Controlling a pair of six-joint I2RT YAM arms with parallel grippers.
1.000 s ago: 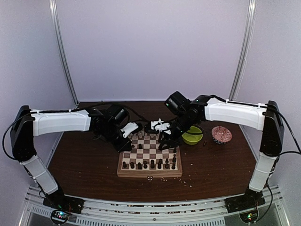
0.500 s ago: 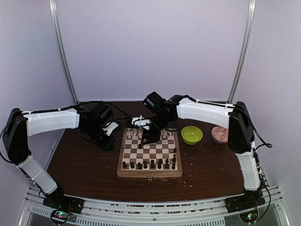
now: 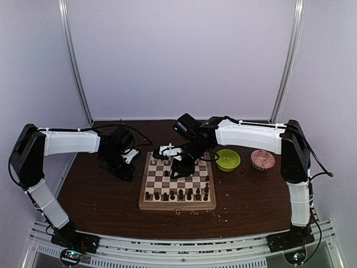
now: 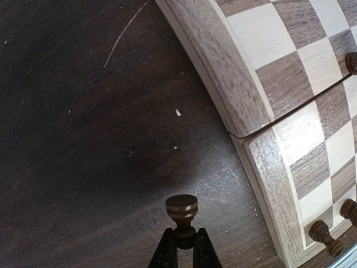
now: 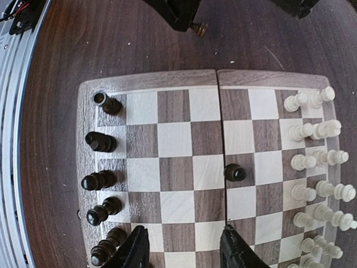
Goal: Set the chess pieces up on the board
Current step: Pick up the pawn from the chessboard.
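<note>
The board lies mid-table, with dark brown pieces along its near rows and cream-white pieces at its far side. My left gripper is left of the board over the table, shut on a dark brown piece held by its stem; the board's rim is to its right. My right gripper hangs open and empty above the board's middle. A lone dark pawn stands near the centre fold. Dark pieces line one edge and white pieces the other.
A lime-green bowl and a red patterned bowl stand right of the board. Pale crumbs lie scattered before the board's near edge. The left gripper's tip shows beyond the board's edge in the right wrist view.
My left gripper has drawn back from the board's far-left corner to the table at its left. My right gripper has swung from the board's right side to over its middle.
</note>
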